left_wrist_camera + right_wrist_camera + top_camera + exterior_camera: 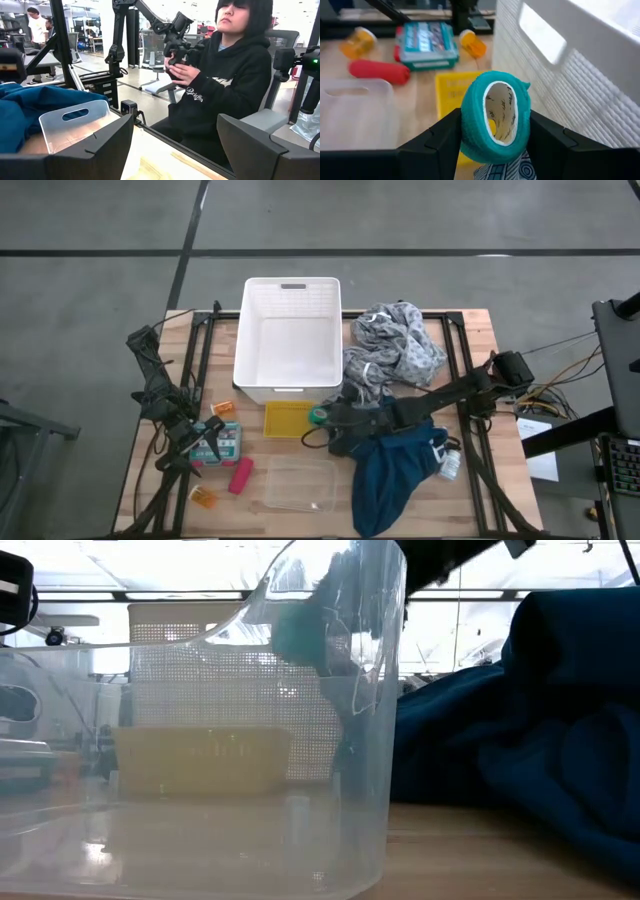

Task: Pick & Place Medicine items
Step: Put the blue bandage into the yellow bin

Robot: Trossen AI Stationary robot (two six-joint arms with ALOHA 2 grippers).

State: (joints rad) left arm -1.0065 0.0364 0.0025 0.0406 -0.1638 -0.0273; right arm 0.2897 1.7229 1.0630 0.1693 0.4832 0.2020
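Wooden tabletop point(470, 330) carrying everything. My right jaws point(492, 132) pinching teal roll point(495, 122), hanging over yellow tray point(288, 418) beside white basket point(288, 340). Beyond: red cylinder point(379, 71), boxed pack point(426, 44), two orange bottles point(472, 43). My left jaws point(175, 145) spreading wide, gripping nothing.

One camera hangs high above and looks straight down, so it sees the whole wooden table point(470, 330) and the white basket point(288, 340) from far off. One camera sits low on the table top and looks level across it, very close to the clear tub point(250, 740), with the blue cloth point(540, 730) right beside. The left wrist camera looks out past the table's edge into the room, where a person point(225, 85) sits near. The right wrist camera looks down over the table from close up, at the yellow tray point(452, 90). The high, low and right wrist cameras all show that tray and basket.
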